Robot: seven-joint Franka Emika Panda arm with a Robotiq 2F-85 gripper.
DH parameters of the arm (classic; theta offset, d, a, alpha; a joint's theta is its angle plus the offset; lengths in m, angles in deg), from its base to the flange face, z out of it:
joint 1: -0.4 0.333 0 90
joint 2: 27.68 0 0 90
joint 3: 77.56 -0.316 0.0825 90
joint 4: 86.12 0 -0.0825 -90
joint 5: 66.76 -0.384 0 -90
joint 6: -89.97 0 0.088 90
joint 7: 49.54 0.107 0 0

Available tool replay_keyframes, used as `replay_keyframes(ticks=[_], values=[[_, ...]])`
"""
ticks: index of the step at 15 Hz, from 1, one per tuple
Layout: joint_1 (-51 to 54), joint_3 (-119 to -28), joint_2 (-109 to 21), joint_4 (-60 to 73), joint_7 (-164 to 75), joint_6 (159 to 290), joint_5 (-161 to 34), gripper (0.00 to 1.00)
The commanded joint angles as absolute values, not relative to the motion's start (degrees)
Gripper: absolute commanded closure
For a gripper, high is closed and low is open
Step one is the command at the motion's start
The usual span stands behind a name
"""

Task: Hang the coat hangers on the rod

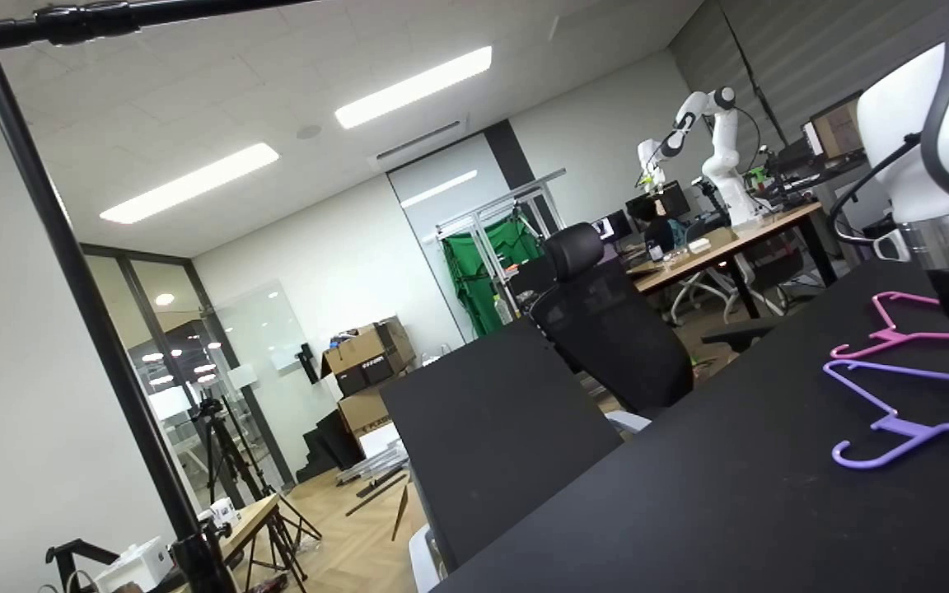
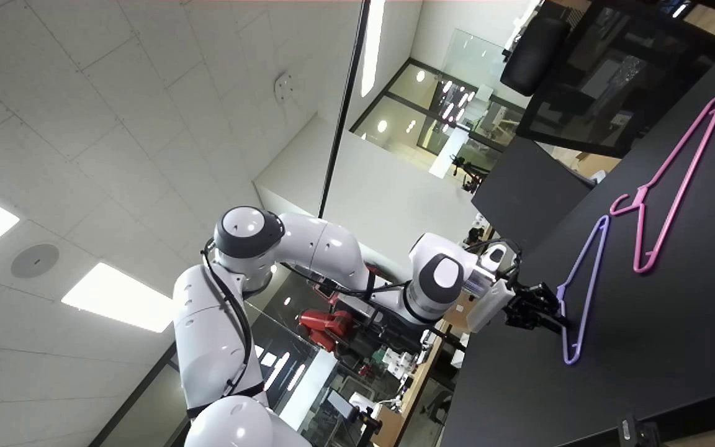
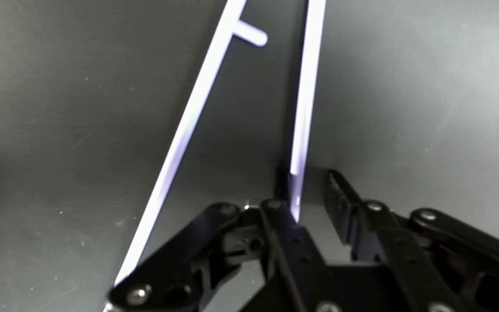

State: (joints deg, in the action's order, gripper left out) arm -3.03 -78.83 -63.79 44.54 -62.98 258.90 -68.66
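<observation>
Supporting the purple hanger [image 1: 907, 426] from beneath, the black table [image 1: 689, 511] is forming the work surface. The robot arm [image 2: 326, 248] is standing bent, its wrist low over the purple hanger. A black crossbar [image 1: 83, 22], presumably the target rod, is standing well apart from the purple hanger. The pink hanger [image 2: 641, 195] is lying just beside the purple hanger; whether their nearest ends are touching is not showing clearly. The gripper [image 3: 308, 186] is straddling one long bar [image 3: 304, 117] of the purple hanger, its jaws standing partly apart; no grip is showing. The step in hand is presumably calling for a grasp there. Of the fingers [image 3: 345, 208], one is sitting very close to the bar while its partner is leaving a gap; the operator should be centring the bar, then squeezing gently. During lifting, the purple hanger's hook [image 1: 862, 464] should be clearing the pink hanger. The peg [image 3: 251, 34] on the opposite bar [image 3: 180, 138] should be clearing the fingers.
</observation>
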Motion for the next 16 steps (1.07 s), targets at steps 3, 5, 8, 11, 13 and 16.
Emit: replay_keyframes(ticks=[3,5,8,11,13,16], values=[[-3.82,-78.42,-63.5,42.52,-60.45,255.27,-66.95,1.0],[-5.83,-80.08,-63.2,41.85,-61.6,252.56,-67.76,0.98],[-11.21,-84.92,-62.5,40.6,-64.57,248.68,-70.85,0.98],[-18.13,-91.64,-61.36,40.33,-69.18,247.96,-77.28,0.98],[-22.46,-96.21,-60.2,40.93,-72.58,249.85,-81.85,0.98],[-30.39,-104.58,-59.21,39.89,-79.55,248.29,-90.92,0.98]])
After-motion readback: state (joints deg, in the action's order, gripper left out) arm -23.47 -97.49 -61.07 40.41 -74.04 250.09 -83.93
